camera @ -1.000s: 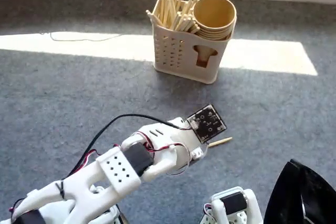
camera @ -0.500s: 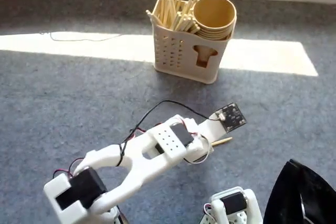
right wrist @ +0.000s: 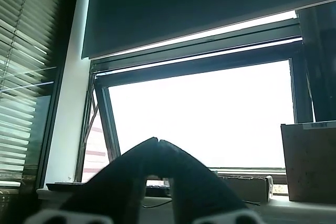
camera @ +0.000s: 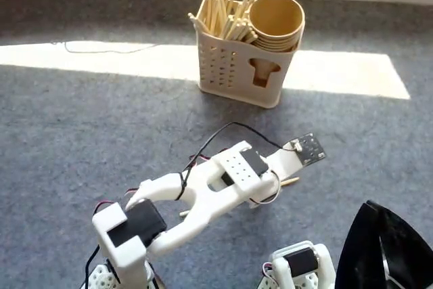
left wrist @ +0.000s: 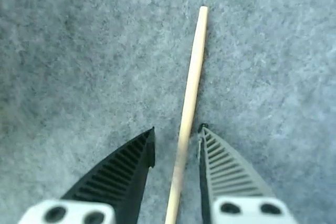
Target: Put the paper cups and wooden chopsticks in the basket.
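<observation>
Chopstick point(left wrist: 191, 72) lies btwn parted jaws of left gripper point(left wrist: 177, 128).

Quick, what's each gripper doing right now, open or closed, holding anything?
Left gripper: open, straddling the loose chopstick on the carpet, not gripping it.
Right gripper: shut, holding nothing.

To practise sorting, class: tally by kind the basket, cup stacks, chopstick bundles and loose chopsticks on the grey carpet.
Cream perforated plastic basket: 1
Stack of tan paper cups, in the basket: 1
Bundle of wooden chopsticks, in the basket: 1
Loose wooden chopstick on the grey carpet, inside the open left pincer: 1
Total: 4
</observation>
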Action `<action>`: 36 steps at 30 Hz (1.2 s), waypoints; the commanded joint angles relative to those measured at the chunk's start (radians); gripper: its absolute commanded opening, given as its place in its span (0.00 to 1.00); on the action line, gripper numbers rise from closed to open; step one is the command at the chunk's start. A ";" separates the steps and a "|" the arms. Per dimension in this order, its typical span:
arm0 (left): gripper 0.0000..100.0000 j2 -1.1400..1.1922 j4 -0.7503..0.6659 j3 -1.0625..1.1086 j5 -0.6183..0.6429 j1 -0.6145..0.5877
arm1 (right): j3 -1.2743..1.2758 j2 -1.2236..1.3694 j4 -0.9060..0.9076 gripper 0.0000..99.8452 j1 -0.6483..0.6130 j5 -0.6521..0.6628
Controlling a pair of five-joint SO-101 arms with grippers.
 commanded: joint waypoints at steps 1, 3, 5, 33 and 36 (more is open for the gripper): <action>0.14 0.035 0.074 -0.116 -0.005 0.008 | 0.001 -0.004 0.005 0.01 -0.010 -0.011; 0.13 0.071 0.115 -0.162 -0.006 0.012 | 0.002 -0.004 0.005 0.01 -0.010 -0.011; 0.10 0.105 0.152 -0.200 -0.008 0.016 | 0.002 -0.004 0.005 0.01 -0.010 -0.011; 0.00 -0.182 0.364 -0.323 -0.087 -0.289 | 0.151 -0.004 0.022 0.01 -0.007 -0.005; 0.00 -0.269 0.359 -0.286 -0.087 -0.332 | 0.156 -0.004 0.021 0.01 -0.007 -0.005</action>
